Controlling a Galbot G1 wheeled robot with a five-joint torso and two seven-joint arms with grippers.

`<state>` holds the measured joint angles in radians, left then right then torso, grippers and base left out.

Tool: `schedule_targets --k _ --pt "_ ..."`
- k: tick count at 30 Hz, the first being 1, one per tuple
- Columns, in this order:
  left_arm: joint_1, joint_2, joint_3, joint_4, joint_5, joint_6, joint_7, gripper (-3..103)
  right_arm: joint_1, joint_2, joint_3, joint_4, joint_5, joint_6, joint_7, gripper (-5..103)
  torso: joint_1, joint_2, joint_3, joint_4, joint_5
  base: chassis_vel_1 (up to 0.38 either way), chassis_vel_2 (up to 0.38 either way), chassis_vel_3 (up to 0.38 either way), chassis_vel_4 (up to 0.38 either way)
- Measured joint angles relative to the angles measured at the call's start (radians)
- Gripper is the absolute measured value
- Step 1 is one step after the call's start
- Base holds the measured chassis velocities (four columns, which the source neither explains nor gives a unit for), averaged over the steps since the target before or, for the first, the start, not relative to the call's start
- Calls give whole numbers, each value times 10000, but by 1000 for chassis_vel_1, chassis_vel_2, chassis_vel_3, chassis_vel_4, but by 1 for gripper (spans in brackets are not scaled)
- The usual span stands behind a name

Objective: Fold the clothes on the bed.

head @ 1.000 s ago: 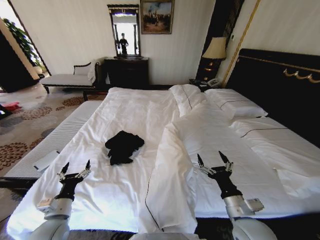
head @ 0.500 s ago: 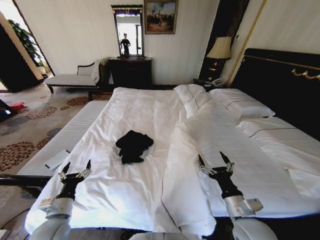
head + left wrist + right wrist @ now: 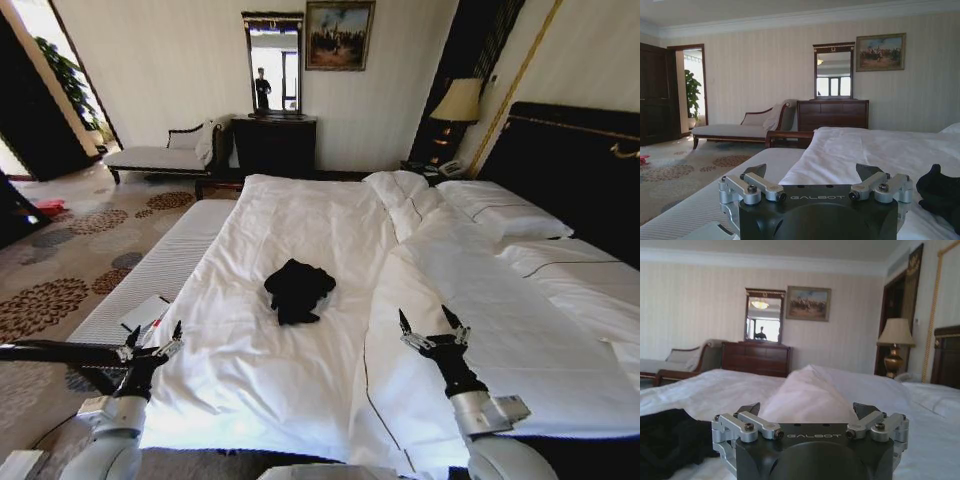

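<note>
The clothes (image 3: 299,289) lie as a crumpled black bundle on the white duvet of the bed (image 3: 300,220), near its middle. The bundle also shows at the edge of the left wrist view (image 3: 941,196) and the right wrist view (image 3: 667,440). My left gripper (image 3: 152,339) hovers open over the bed's near left corner, well short of the clothes. Over a folded-back duvet ridge, right of the clothes, my right gripper (image 3: 431,325) is open too. Both grippers hold nothing; their fingers (image 3: 756,172) (image 3: 749,410) stand spread.
A narrow white padded bench (image 3: 160,275) runs along the bed's left side with a flat white item (image 3: 146,311) on it. Pillows (image 3: 500,210) and a dark headboard (image 3: 570,165) stand at right. A chaise (image 3: 160,155), dresser (image 3: 275,145) and lamp (image 3: 459,105) line the far wall.
The whole head view has shifted: the bed and clothes sit further right, so the camera has moved. Both grippers keep the same raised, open pose.
</note>
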<state>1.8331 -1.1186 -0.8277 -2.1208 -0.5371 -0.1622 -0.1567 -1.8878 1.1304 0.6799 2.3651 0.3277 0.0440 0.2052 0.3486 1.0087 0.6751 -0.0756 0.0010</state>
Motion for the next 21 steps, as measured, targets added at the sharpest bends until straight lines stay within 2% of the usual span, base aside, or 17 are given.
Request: schedule_targets --k 5,9,13,21 --pt "-19 1 0 67 -5 -1 0 100 -97 -8 181 105 836 -675 332 100 1 0 0 4 -3 -41 -13 27 10" --pt "-73 7 -1 153 -22 -6 -2 100 -679 285 228 1202 1583 -1431 494 100 -2 2 -2 5 -19 0 0 0 0" --pt "-157 3 69 186 -26 -6 -4 100 -857 390 293 1366 1487 -1638 576 100 -4 2 -2 1 -10 0 0 0 0" --pt "-219 -40 195 206 -2 -6 -2 100 -680 300 483 803 1025 -1498 624 100 -2 0 0 4 -9 0 0 0 0"
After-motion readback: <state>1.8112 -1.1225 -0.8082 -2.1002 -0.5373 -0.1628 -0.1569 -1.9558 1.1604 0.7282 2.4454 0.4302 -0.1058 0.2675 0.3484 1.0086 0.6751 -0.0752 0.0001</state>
